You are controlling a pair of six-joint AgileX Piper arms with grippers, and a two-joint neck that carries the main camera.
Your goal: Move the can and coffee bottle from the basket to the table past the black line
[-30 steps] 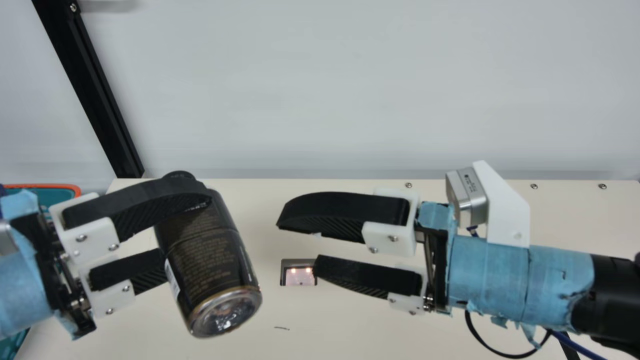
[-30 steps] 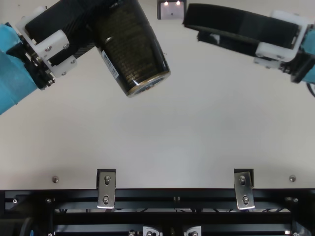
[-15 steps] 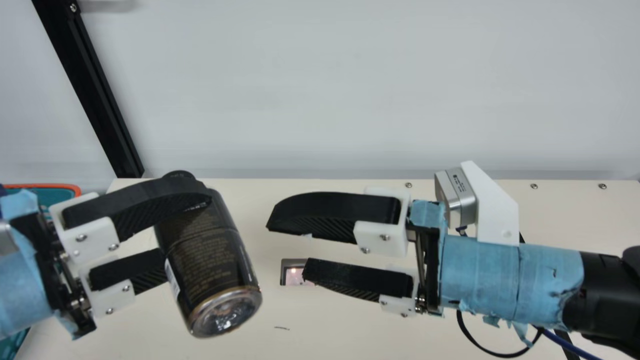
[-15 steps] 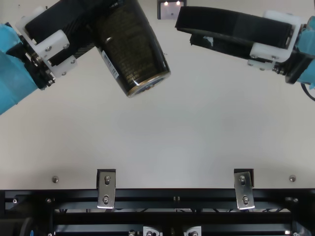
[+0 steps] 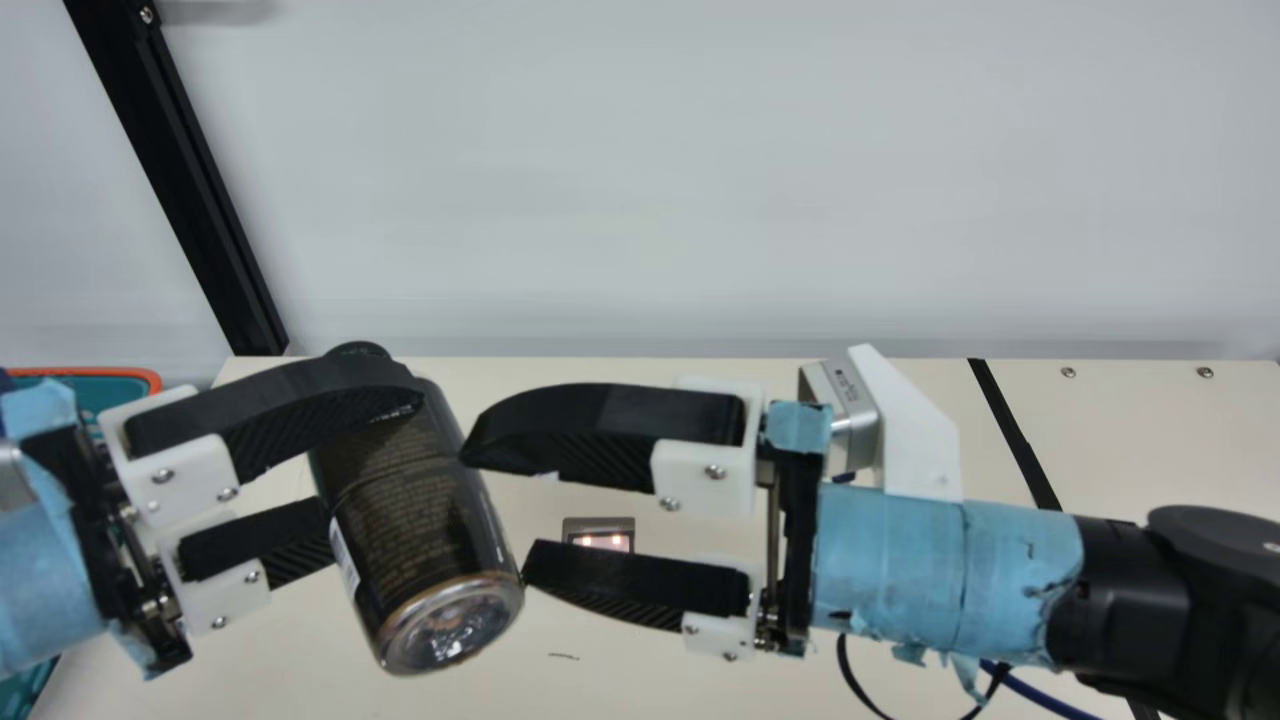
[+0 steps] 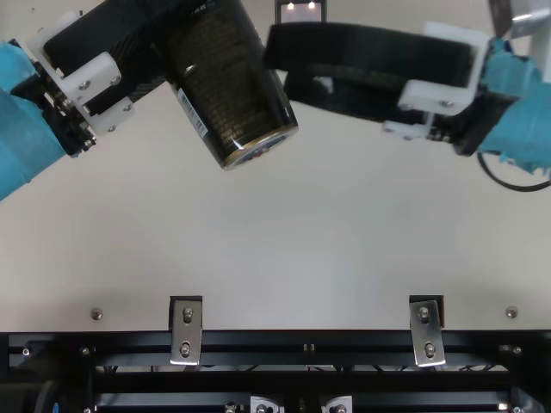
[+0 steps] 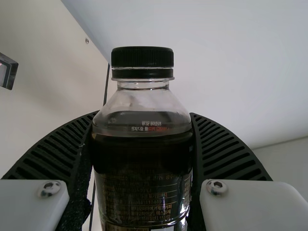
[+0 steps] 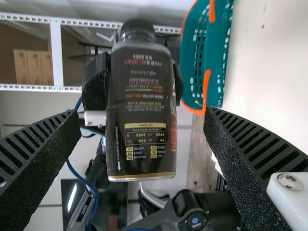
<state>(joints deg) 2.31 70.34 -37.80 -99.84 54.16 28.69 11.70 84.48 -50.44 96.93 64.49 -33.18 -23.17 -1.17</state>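
at lower left of the main view: one coffee bottle (image 5: 415,520), tilted, pinched in the left hand (image 5: 376,465). beside it: right hand (image 5: 495,512), spread. advised handling: centre the right around the bottle, squeeze firmly, only then loosen the left.

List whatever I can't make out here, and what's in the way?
- Basket's contents: cut off by the main view's left edge and partly behind the left arm.
- Middle of the black line: main view, behind the right arm.
- Coffee bottle's cap: top view, beyond the upper edge.
- Its label's smallest print: too small in the main view.
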